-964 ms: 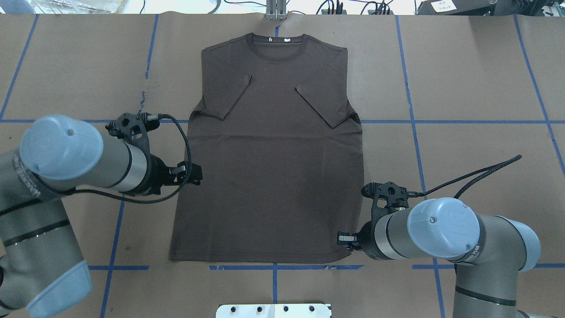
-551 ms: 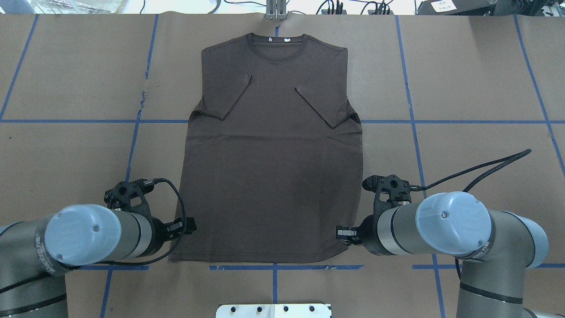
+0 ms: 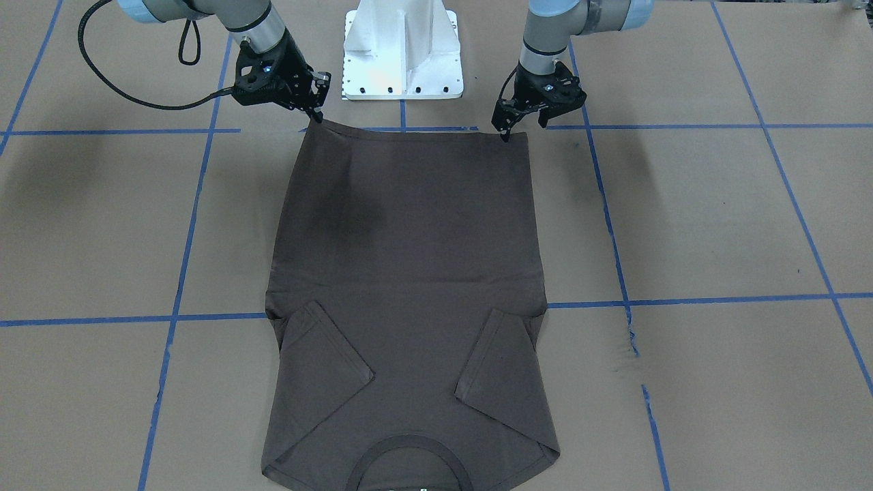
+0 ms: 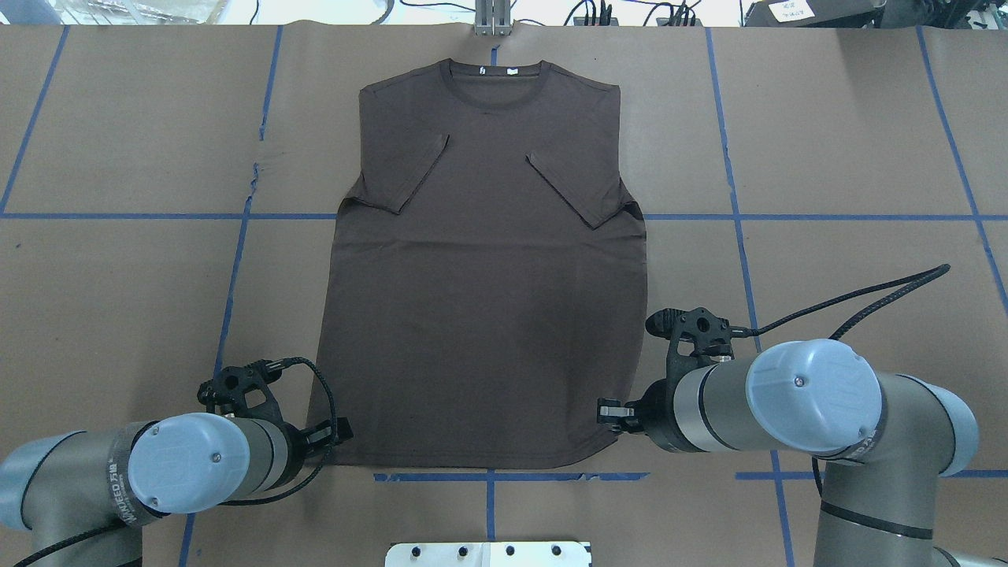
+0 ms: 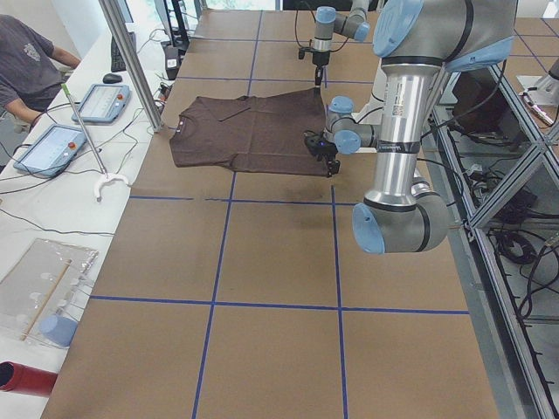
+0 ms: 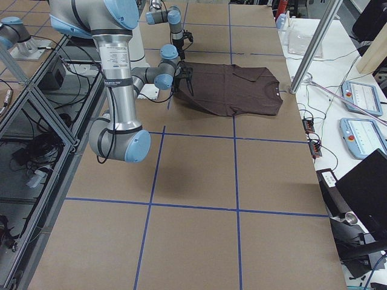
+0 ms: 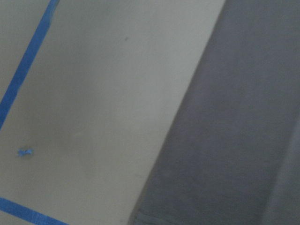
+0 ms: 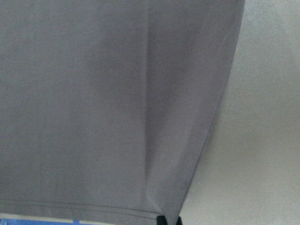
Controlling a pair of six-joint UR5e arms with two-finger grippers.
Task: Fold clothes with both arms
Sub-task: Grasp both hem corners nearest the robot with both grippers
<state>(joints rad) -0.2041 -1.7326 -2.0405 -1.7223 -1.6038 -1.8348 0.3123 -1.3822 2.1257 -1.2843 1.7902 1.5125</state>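
Observation:
The clothes are one dark brown T-shirt [image 4: 480, 315] lying flat on the brown paper, collar at the far side and both sleeves folded in over the chest. In the front-facing view my right gripper [image 3: 318, 118] meets the hem's corner on the view's left, fingers drawn to one point on the cloth. The right wrist view shows the T-shirt [image 8: 117, 103] creasing toward the fingertips [image 8: 167, 220]. My left gripper [image 3: 524, 124] hangs at the other hem corner with its fingers apart, one tip at the cloth's edge. The left wrist view has only the T-shirt's side edge [image 7: 225, 140] and bare paper.
The white pedestal base [image 3: 402, 51] stands just behind the hem, between the arms. Blue tape lines [image 4: 488, 476] cross the paper. Tablets and cables lie on a side bench [image 5: 79, 113], where a person [image 5: 26, 61] sits.
My left arm swung back along the shirt's left side, from mid-body down to the hem corner. The right gripper stayed at its hem corner, barely shifting.

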